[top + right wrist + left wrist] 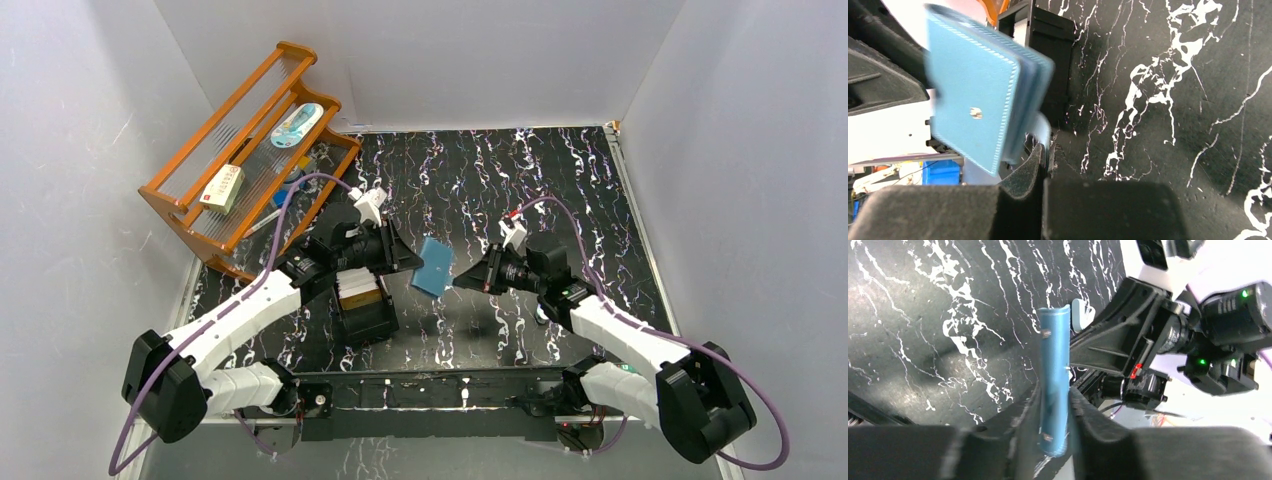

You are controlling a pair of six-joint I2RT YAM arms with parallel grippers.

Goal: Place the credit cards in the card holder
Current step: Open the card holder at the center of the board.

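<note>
Looks down from high behind both arm bases over the marbled table in the top view. From the left wrist, peers close at the card holder edge-on; from the right wrist, equally close, faces its flat cover. Shared across all three.

Lighting is bright and diffuse, with a soft shadow on the table at left centre of the left wrist view. The fingers along the bottom of both wrist views are defocused; the card holder is blurred.
</note>
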